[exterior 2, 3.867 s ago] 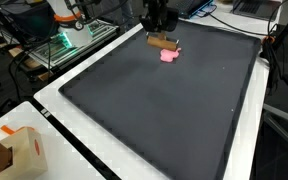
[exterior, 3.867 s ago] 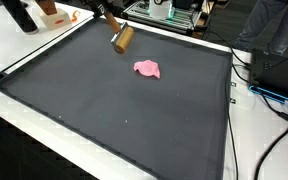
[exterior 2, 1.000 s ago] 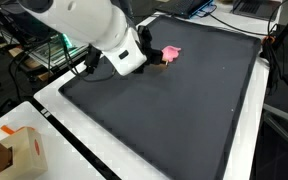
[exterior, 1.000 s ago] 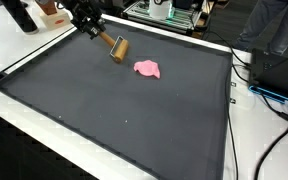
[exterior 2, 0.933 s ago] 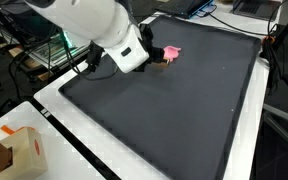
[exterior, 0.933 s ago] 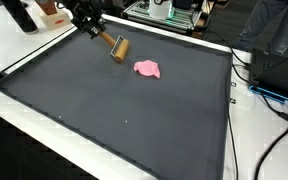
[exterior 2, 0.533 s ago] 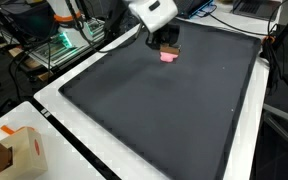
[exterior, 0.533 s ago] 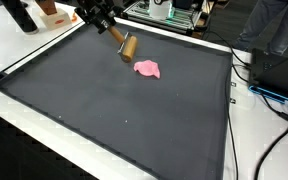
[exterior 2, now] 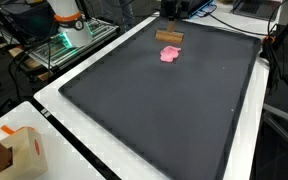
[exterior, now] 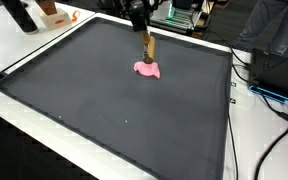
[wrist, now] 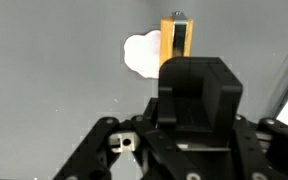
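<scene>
In both exterior views my gripper [exterior: 142, 28] [exterior 2: 170, 20] hangs over the far side of a black mat [exterior: 104, 110] [exterior 2: 164, 110]. It is shut on a brown wooden tool [exterior: 149, 47] [exterior 2: 169, 37] that points down toward a small pink lump [exterior: 147, 69] [exterior 2: 170, 54] lying on the mat. The tool's end sits just above or at the lump's far edge; whether they touch is unclear. In the wrist view the tool [wrist: 175, 44] sticks out beyond the gripper [wrist: 187, 68], with the lump [wrist: 140, 52], washed out to white, just left of it. The fingertips are hidden behind the gripper body.
The mat lies on a white table [exterior: 44, 45]. A cardboard box [exterior 2: 14, 152] stands at a near corner. Lab equipment with green lights [exterior 2: 62, 42] stands beside the table. Cables and a dark box [exterior: 274, 75] lie past one mat edge. An orange item [exterior: 52, 12] sits at a far corner.
The gripper has swung the brown tool a short way across to the pink lump and turned it more upright. The white arm has mostly left the exterior view it filled.
</scene>
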Motion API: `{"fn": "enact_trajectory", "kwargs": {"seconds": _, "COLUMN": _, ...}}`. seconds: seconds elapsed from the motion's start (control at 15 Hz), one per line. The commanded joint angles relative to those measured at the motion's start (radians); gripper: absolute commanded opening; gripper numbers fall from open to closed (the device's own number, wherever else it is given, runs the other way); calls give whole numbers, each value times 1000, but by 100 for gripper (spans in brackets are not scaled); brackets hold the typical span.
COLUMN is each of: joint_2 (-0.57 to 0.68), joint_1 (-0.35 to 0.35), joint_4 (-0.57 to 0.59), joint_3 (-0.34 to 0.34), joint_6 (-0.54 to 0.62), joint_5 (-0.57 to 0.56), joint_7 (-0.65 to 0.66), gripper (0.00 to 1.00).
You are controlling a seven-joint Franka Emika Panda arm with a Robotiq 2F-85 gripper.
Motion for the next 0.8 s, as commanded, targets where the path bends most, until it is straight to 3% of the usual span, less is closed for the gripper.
{"fn": "enact_trajectory", "kwargs": {"seconds": 0.0, "joint_2": -73, "joint_1": 65, "joint_4": -88, "joint_3": 54, "joint_6": 53, "joint_5": -174, "joint_7": 164, "gripper": 24}}
{"fn": "enact_trajectory", "kwargs": {"seconds": 0.13, "joint_2": -81, "joint_1": 97, "joint_4": -111, "joint_3": 88, "joint_6": 87, "joint_5": -250, "joint_7": 229, "gripper": 24}}
{"fn": "enact_trajectory", "kwargs": {"seconds": 0.2, "joint_2": -37, "joint_1": 79, "joint_4": -57, "joint_3": 68, "joint_6": 46, "joint_5": -183, "joint_7": 171, "gripper": 24}}
{"fn": "enact_trajectory", "kwargs": {"seconds": 0.27, "joint_2": -38, "joint_1": 91, "joint_4": -62, "joint_3": 78, "joint_6": 51, "joint_5": -191, "joint_7": 189, "gripper": 49}}
{"fn": "enact_trajectory", "kwargs": {"seconds": 0.6, "joint_2": -30, "joint_1": 84, "joint_4": -59, "joint_3": 67, "joint_6": 51, "joint_5": -190, "joint_7": 184, "gripper": 49}}
{"fn": "enact_trajectory", "kwargs": {"seconds": 0.67, "joint_2": -40, "joint_1": 91, "joint_4": -71, "joint_3": 75, "joint_6": 63, "joint_5": -233, "joint_7": 197, "gripper": 24}}
{"fn": "enact_trajectory", "kwargs": {"seconds": 0.73, "joint_2": -51, "joint_1": 100, "joint_4": -85, "joint_3": 84, "joint_6": 76, "joint_5": -286, "joint_7": 213, "gripper": 24}}
